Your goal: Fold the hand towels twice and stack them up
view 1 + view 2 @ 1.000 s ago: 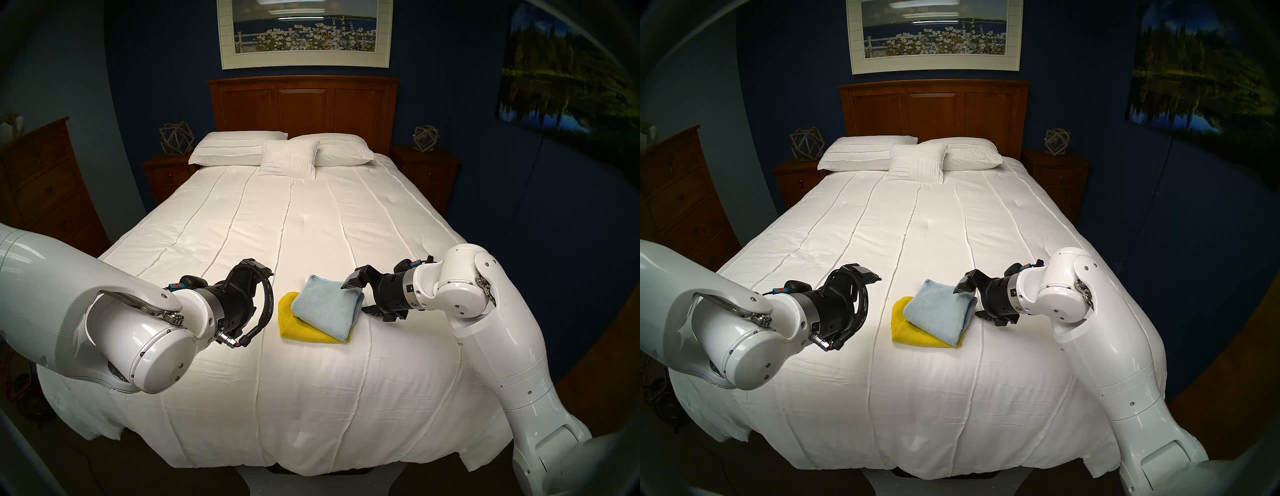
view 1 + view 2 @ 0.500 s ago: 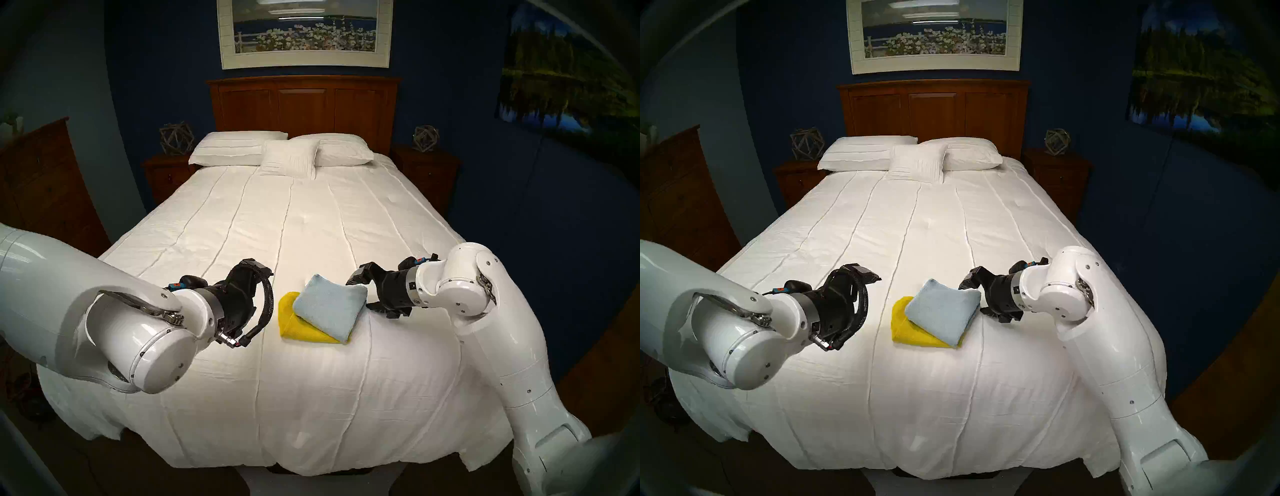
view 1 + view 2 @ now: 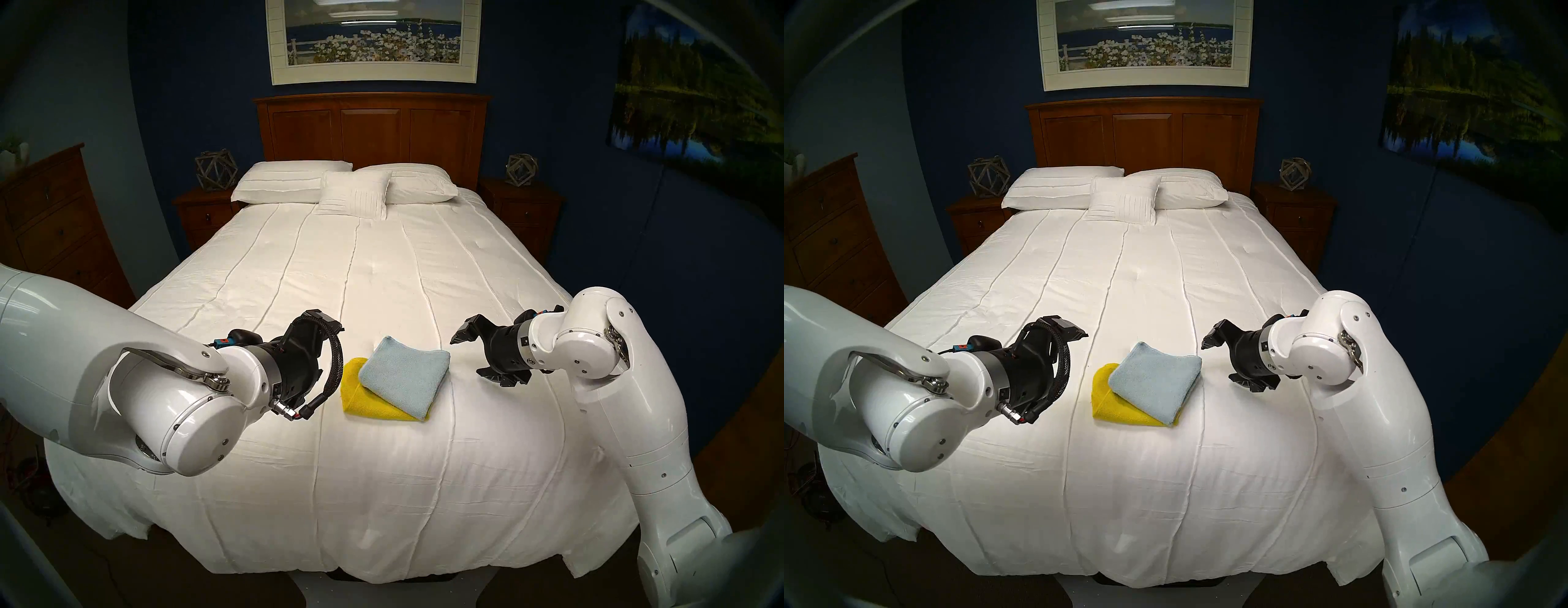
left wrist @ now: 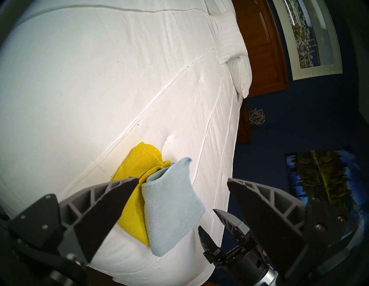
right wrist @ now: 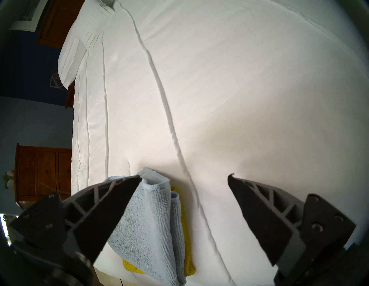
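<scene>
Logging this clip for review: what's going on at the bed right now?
A two-armed robot is folding and stacking towels on the bed. The folded blue towel lies on the folded yellow towel, skewed. The right hand is open beside the stack, touching nothing. The left hand is open and empty too.

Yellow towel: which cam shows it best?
Left wrist: the yellow towel shows the most uncovered surface there, beside the blue towel on it. Both head views show only an L-shaped strip. Right wrist catches just slivers under blue.
</scene>
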Robot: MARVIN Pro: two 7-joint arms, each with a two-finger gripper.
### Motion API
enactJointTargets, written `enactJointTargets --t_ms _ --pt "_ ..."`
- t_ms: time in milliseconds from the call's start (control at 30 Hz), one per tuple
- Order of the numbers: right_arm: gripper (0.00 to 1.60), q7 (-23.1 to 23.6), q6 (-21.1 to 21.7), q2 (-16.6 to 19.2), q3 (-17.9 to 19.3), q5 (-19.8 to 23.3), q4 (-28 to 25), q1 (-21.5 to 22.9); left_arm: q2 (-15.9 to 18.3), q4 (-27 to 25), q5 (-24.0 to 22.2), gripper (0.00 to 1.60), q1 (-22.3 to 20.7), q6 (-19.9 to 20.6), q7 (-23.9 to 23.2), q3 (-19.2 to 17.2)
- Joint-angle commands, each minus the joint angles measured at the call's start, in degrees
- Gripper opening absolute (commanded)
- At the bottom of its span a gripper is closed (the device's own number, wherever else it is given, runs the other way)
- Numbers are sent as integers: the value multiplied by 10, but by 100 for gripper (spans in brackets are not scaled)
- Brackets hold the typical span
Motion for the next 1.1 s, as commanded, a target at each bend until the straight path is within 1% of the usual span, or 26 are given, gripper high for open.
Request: enactJointTargets --t_ms 0,67,100,133,333,467,533,633,1067 --pt "160 -54 -51 -15 -9 -27 8 43 -26 20 -3 160 38 29 -2 -29" --pt "160 -61 -66 -21 -10 -29 18 50 -34 32 -4 160 50 41 -2 -36" --pt "160 -63 -76 -24 -10 -38 21 52 -37 37 -6 160 56 43 -1 -40" --pt "160 -65 -80 -28 -9 -33 25 54 -40 42 -7 160 61 47 -2 -44" --pt "160 -61 -90 -35 -4 -31 27 54 -55 83 -14 160 78 60 2 -57" --pt "160 -62 -94 -37 -3 -34 27 56 -62 94 -17 160 81 61 3 -64" --pt "160 -62 -95 -37 -2 -33 27 57 -63 96 -17 160 81 61 3 -65" --pt "160 -69 -112 -44 1 -40 22 56 -66 99 -16 160 83 62 1 -65" --pt "160 -70 -115 -45 1 -43 21 56 -68 101 -16 160 84 63 1 -66"
